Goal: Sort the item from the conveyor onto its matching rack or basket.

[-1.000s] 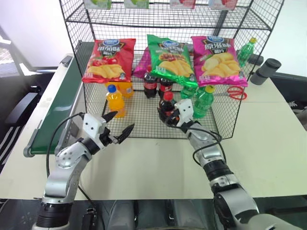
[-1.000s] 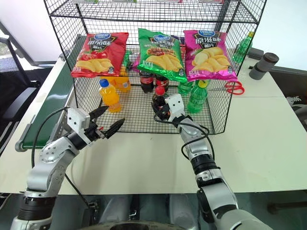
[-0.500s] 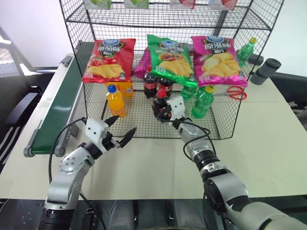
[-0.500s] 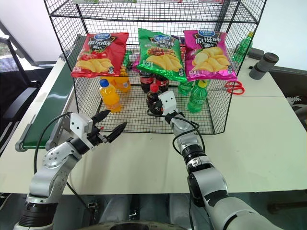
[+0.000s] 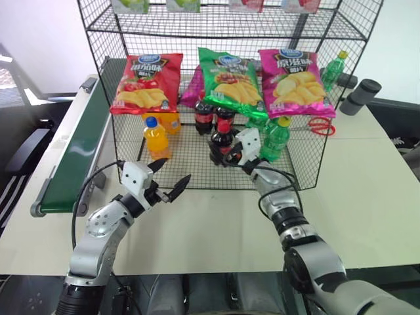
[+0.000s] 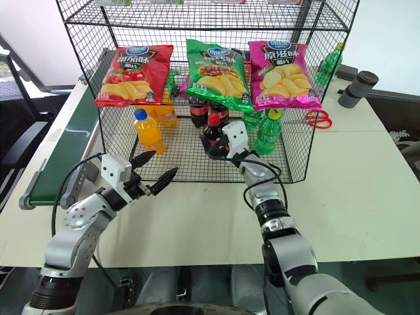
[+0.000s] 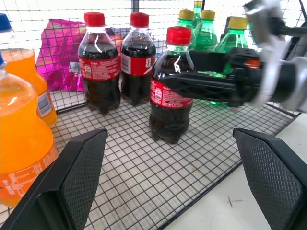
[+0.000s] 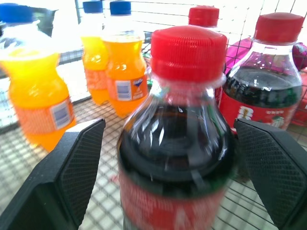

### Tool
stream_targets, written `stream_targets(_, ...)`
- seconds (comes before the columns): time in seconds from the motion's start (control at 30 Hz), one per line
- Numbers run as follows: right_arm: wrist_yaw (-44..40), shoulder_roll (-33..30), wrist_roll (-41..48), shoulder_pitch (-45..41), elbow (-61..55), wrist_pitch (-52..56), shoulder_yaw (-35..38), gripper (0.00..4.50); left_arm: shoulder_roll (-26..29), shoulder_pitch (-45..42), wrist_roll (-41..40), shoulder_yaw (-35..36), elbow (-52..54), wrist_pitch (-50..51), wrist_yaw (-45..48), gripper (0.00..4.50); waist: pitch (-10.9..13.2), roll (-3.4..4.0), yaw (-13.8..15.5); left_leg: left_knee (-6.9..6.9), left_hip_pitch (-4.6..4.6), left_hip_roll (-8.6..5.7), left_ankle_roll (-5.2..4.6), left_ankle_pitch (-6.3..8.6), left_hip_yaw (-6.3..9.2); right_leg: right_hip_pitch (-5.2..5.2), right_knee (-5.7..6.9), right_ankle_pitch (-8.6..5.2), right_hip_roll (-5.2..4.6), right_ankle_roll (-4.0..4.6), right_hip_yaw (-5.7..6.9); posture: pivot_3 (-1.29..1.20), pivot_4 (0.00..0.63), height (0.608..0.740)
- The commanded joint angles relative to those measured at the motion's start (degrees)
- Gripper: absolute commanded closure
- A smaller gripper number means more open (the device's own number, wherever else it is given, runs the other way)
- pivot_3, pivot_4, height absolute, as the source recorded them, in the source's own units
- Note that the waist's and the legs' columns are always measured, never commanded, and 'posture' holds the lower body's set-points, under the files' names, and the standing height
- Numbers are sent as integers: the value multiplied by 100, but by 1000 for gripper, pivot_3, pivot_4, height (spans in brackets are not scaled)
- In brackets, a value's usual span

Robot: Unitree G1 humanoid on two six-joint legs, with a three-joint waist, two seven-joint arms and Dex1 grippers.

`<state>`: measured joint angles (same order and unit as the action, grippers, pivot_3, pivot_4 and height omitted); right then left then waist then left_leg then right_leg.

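Standing upright on the mesh floor of the rack's (image 5: pixel 118 141) bottom bin, the cola bottle (image 7: pixel 171 86) is sitting between the spread fingers of the right pincer (image 5: pixel 229 148), which is released and no longer gripping it. In the right wrist view both black pads (image 8: pixel 72 172) are flanking the bottle with a gap on each side. The left pincer (image 5: pixel 172 179) is hovering over the counter (image 5: pixel 367 197) in front of the bin, its fingers wide apart and holding nothing.

Judging from this, the step in hand is the retreat: the right arm should be backing straight out along its own pointing line, keeping the fingers spread so neither pad is clipping the bottle, and staying high enough to be clearing the bin floor's low front edge wire.

Taking the placed bottle as the clock centre in the head view, two matching cola bottles (image 7: pixel 118 57) are standing just behind it at about 11 o'clock, green bottles (image 5: pixel 276 139) with yellow caps at 3 o'clock, and orange soda bottles (image 5: pixel 156 138) at 9 o'clock. Three chip bags (image 5: pixel 226 79) are hanging along the tier above. The conveyor (image 5: pixel 75 151) is lying bare along the rack's left side.
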<state>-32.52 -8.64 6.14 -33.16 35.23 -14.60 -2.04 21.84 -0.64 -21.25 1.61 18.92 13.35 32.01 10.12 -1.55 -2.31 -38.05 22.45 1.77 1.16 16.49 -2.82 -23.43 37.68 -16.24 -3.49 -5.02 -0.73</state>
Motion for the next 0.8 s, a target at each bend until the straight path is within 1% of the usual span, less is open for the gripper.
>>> stream_targets(0.03, -432, -441, 152, 469, -1121, 397, -29, 49, 2, -54, -57, 84, 227, 31, -51, 0, 0, 1, -7, 0, 0, 0, 0, 0, 0, 0, 0, 0, 0, 0, 0, 0, 150, 740)
stream_targets(0.2, -825, -1234, 651, 1472, -2776, 1239, 290, 49, 114, -143, -48, 96, 205, 216, -42, 0, 0, 1, 5, 1, -1, 1, 0, 0, 3, 1, 0, 0, 1, 0, 1, 0, 150, 740)
stream_targets(0.3, -1072, -1752, 1105, 2116, -3719, 1708, 662, 49, 267, -208, -79, 162, 172, 348, 21, 0, 1, 5, 14, 1, -4, 1, -1, 0, 2, 3, 0, 0, 3, 0, -1, 0, 150, 740)
stream_targets(0.37, -1112, -1958, 1268, 2364, -4071, 1908, 796, 49, 335, -221, -113, 206, 164, 409, 46, 0, 1, 5, 17, 1, -5, 3, -1, 0, 6, 6, -2, -1, 7, 0, 2, 0, 150, 740)
stream_targets(0.43, -1236, -2282, 1549, 2799, -4438, 2109, 1221, 49, 493, -231, -71, 275, 36, 413, 148, 0, 0, 6, 19, 0, -6, 2, -1, 0, 2, 8, -2, 0, 7, 0, -2, 0, 150, 740)
stream_targets(0.5, -1335, -2524, 1755, 3131, -4675, 2258, 1538, 49, 622, -235, -67, 354, -100, 401, 260, 0, 0, 6, 56, 0, -8, 2, -1, 0, 4, 10, -3, -1, 9, 1, 0, 0, 150, 740)
stream_targets(0.63, -1397, -2754, 1990, 3428, -4777, 2384, 1937, 49, 806, -291, -71, 548, -398, 190, 420, 0, 0, 6, 104, -1, -9, 2, -2, 0, 1, 11, -6, -1, 14, 1, -3, 0, 150, 740)
stream_targets(0.8, -1542, -2890, 2191, 3525, -4856, 2566, 2085, 49, 967, -320, -109, 675, -587, 106, 624, 0, 0, 6, 156, -1, -10, 4, -2, 0, 2, 11, -8, -1, 22, 1, -3, 0, 150, 740)
